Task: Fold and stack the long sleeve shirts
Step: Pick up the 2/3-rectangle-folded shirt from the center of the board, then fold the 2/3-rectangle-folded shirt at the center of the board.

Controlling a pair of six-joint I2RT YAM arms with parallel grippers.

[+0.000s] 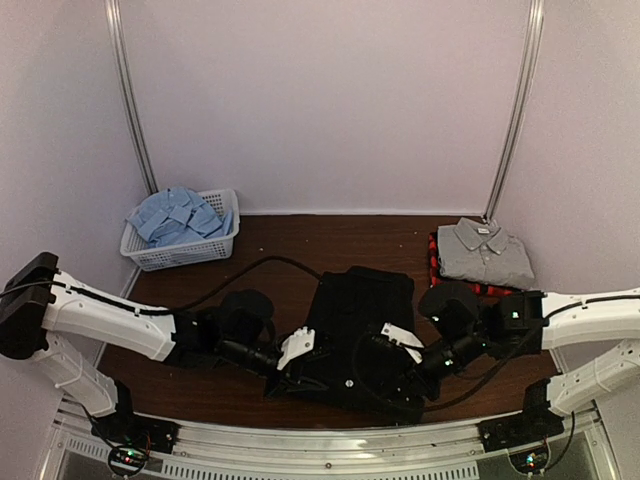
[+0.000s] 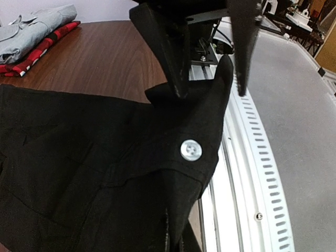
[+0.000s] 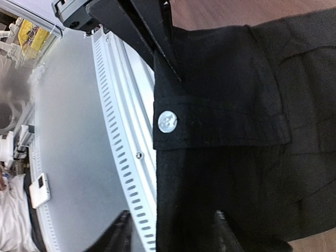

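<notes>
The black shirt lies spread on the brown table's near middle. My left gripper is shut on the shirt's near left edge; in the left wrist view its fingers are buried in black cloth above a white cuff button. My right gripper is open, its fingers astride the same cuffed edge in the right wrist view. The grey shirt lies folded on the red-and-black plaid shirt at the back right. The light blue shirt fills the basket.
A white mesh basket stands at the back left against the wall. A slotted white rail runs along the table's near edge, right beside the shirt's edge. My left arm's black cable arches above the table's left half.
</notes>
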